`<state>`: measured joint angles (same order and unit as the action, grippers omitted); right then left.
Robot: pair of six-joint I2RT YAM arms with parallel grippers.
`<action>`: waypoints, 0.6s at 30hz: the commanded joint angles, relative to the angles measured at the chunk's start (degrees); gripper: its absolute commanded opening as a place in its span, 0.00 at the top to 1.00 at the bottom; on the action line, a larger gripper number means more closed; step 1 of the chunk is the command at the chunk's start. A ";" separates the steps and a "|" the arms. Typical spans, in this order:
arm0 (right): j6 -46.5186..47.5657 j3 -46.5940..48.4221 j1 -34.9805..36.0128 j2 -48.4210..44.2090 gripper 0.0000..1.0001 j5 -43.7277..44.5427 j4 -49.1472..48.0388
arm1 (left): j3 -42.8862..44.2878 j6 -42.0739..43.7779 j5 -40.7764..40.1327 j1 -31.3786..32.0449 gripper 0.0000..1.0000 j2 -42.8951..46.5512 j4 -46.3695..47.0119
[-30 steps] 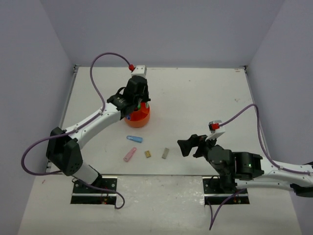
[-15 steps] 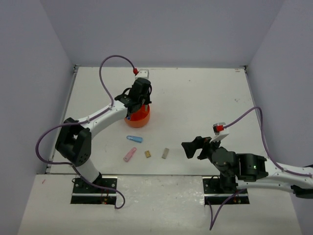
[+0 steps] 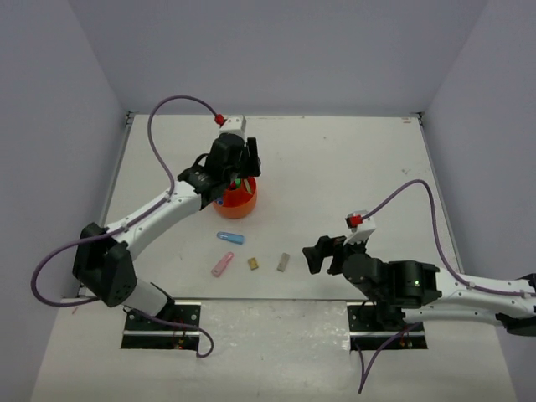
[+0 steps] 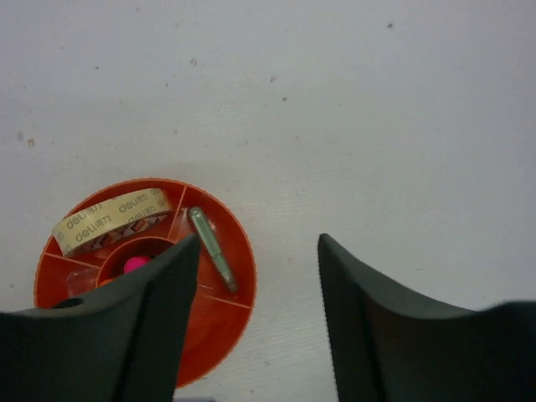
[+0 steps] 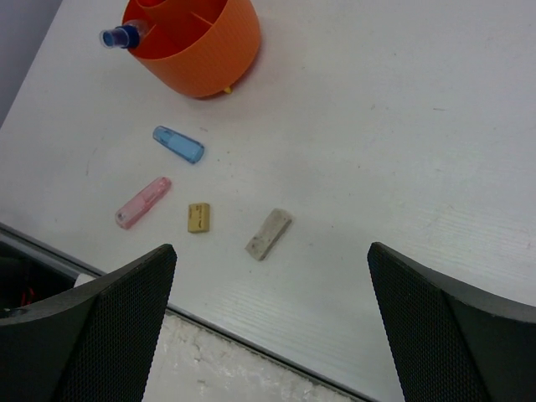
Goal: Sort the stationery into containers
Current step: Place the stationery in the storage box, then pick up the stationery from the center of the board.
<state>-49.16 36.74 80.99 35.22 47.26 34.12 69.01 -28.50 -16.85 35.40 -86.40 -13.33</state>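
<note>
The orange organiser (image 3: 243, 208) stands at mid-left on the table. My left gripper (image 3: 235, 167) hovers right over it, open and holding nothing. In the left wrist view the gripper (image 4: 258, 243) looks down on the organiser (image 4: 219, 331), which holds a beige tape ring (image 4: 113, 219), a grey-green pen-like piece (image 4: 212, 249) and something pink (image 4: 134, 265) in the middle well. On the table lie a blue capsule (image 5: 178, 144), a pink capsule (image 5: 142, 202), a tan block (image 5: 198, 217) and a grey block (image 5: 269, 234). My right gripper (image 5: 272, 251) hangs open above the table, near the grey block.
A blue-capped item (image 5: 121, 36) sticks out at the organiser's (image 5: 201, 59) left side. The loose pieces lie in a row between the organiser and the table's near edge (image 5: 251, 343). Side walls enclose the table on three sides.
My left gripper has gone from shut to open over the organiser, and its arm shifted a little. My right gripper has come down slightly.
</note>
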 commanded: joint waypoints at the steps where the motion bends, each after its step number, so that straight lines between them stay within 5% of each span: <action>1: 0.61 2.32 -0.12 9.15 0.01 -3.49 -6.03 | -0.94 -0.17 4.53 2.26 0.25 14.60 2.37; 4: 3.40 5.78 -1.16 18.41 0.03 -8.98 -8.55 | -3.54 -0.10 2.93 3.19 0.00 21.04 0.55; 9: 15.84 14.53 -2.11 38.27 0.35 -19.74 -17.18 | -10.35 -0.24 -6.78 3.10 0.00 36.39 -8.32; 18: 32.13 28.57 -11.03 59.74 0.36 -31.51 -24.22 | -20.23 4.60 -9.42 3.18 0.00 58.23 -17.99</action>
<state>-28.91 61.69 73.67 90.82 23.11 15.62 52.02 -27.69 -24.87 38.65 -32.64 -25.80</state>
